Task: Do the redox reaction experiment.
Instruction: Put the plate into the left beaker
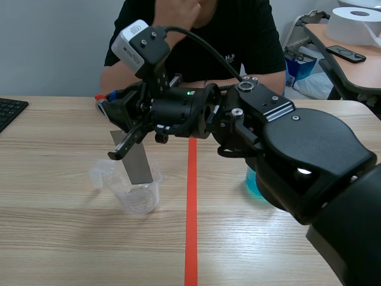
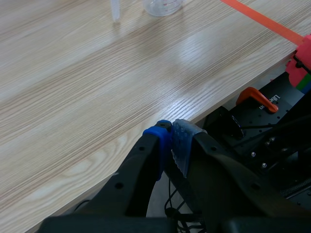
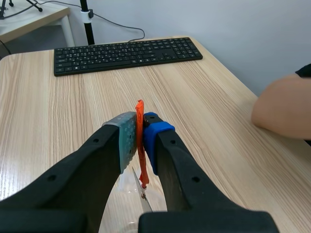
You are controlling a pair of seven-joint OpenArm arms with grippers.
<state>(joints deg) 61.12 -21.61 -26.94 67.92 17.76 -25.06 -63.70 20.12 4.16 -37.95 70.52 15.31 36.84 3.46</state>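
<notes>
My right arm reaches past the red tape line, and its gripper (image 1: pixel 113 104) hangs over a clear plastic beaker (image 1: pixel 140 193). In the right wrist view the gripper (image 3: pixel 140 131) is shut on a thin orange-red tool (image 3: pixel 140 145), seen edge-on between the pads. Below the gripper a grey metal sheet (image 1: pixel 138 164) stands tilted, its lower end inside the beaker. A beaker of blue liquid (image 1: pixel 253 182) is mostly hidden behind the right arm. My left gripper (image 2: pixel 171 141) is shut on nothing at the table's near edge, with the clear beaker (image 2: pixel 163 6) far ahead of it.
A person sits across the table, one forearm (image 3: pixel 286 107) resting on it. A black keyboard (image 3: pixel 126 54) lies at the far left. A clear plastic handle sticks out from the side of the beaker. An orange clamp (image 2: pixel 257 99) sits below the table edge.
</notes>
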